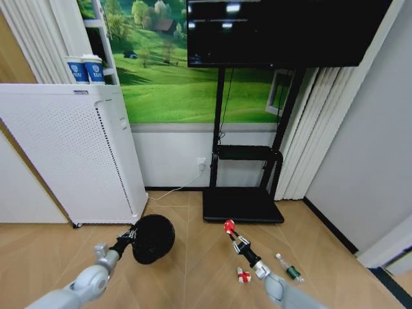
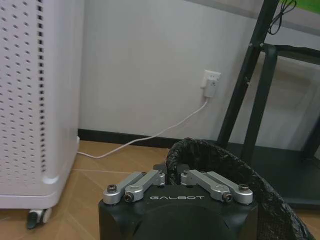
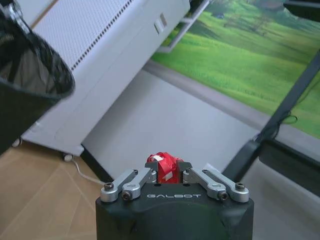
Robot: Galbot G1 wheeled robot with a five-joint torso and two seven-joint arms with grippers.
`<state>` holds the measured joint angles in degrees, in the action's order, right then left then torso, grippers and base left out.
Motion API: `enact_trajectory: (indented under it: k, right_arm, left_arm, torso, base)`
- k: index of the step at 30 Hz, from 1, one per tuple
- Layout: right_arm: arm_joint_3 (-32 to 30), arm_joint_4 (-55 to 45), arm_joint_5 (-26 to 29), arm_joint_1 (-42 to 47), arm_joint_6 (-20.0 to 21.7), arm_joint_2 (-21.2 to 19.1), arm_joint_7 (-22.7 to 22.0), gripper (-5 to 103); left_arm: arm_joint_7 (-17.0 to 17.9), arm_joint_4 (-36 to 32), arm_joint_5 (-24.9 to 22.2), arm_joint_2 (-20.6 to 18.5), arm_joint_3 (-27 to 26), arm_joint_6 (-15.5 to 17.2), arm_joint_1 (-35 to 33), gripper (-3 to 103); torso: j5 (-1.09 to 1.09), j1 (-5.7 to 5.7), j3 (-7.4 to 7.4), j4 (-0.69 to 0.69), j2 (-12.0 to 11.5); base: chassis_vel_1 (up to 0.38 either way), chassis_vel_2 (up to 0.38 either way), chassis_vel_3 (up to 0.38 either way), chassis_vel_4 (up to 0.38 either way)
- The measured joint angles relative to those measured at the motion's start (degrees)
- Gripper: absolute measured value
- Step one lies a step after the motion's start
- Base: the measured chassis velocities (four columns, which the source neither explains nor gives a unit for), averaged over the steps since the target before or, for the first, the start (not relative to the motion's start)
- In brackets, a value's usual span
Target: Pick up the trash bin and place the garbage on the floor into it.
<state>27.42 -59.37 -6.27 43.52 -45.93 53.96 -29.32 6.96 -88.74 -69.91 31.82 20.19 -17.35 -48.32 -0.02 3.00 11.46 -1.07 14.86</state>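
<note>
My left gripper [image 1: 131,237] is shut on the rim of the black wire-mesh trash bin [image 1: 154,239], which hangs tilted above the floor [image 1: 193,277]. In the left wrist view the fingers [image 2: 150,179] pinch the bin's rim [image 2: 220,157]. Held out to the right of the bin, my right gripper [image 1: 230,230] is shut on a crumpled red-and-white wrapper [image 1: 228,224], seen close up as the wrapper [image 3: 163,167] between the pads, with the bin [image 3: 27,82] off to one side. Another red-and-white wrapper [image 1: 243,276] and a clear bottle with a green label [image 1: 291,270] lie on the parquet by my right arm.
A tall white perforated appliance [image 1: 71,154] stands at the left with two blue-and-white cups [image 1: 85,69] on top. A black TV stand [image 1: 243,205] sits against the wall ahead, with a white cord [image 1: 174,188] running to a socket. Open parquet lies between the arms.
</note>
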Motion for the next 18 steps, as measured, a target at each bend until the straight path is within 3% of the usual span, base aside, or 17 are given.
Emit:
enact_trajectory:
  k: [2, 3, 5, 10, 12, 18]
  right_arm:
    - [1.52, -1.54, 1.04, -1.60, 0.04, 0.09, -0.06, 19]
    - [1.52, -1.54, 1.04, -1.60, 0.04, 0.09, -0.06, 19]
    - [3.06, -3.61, 2.08, -2.91, 0.06, 0.22, -0.02, 19]
    - [4.42, -5.27, 2.58, -3.62, 0.09, 0.44, 0.13, 19]
    - [5.90, -5.95, 2.70, -4.36, 0.12, 0.98, 0.16, 19]
    - [7.91, -7.04, 2.54, -4.52, 0.15, 1.44, 0.15, 19]
  left_arm:
    - [0.46, 0.98, -1.14, 1.44, 5.10, 0.08, 5.08, 8]
    - [0.46, 0.98, -1.14, 1.44, 5.10, 0.08, 5.08, 8]
    - [0.46, 3.48, -1.77, 4.46, 10.67, 0.11, 10.48, 8]
    - [0.40, 6.68, -3.64, 8.78, 17.23, 0.08, 16.54, 8]
    - [0.86, 9.44, -5.73, 13.14, 23.24, 0.10, 21.90, 8]
    - [1.33, 11.33, -6.60, 18.42, 26.36, 0.11, 25.85, 8]
  torso:
    - [0.06, 0.00, -0.01, 0.00, 0.00]
    - [0.06, 0.00, -0.01, 0.00, 0.00]
    - [-0.01, 0.00, 0.00, -0.01, 0.00]
    - [0.04, 0.00, 0.00, -0.02, 0.00]
    - [0.03, 0.00, 0.00, -0.03, 0.00]
    - [0.03, 0.00, 0.00, -0.04, 0.00]
  base:
    - [0.000, 0.000, 0.000, 0.000]
    - [0.000, 0.000, 0.000, 0.000]
    - [0.000, 0.000, 0.000, 0.000]
    - [0.000, 0.000, 0.000, 0.000]
    - [0.000, 0.000, 0.000, 0.000]
    - [0.000, 0.000, 0.000, 0.000]
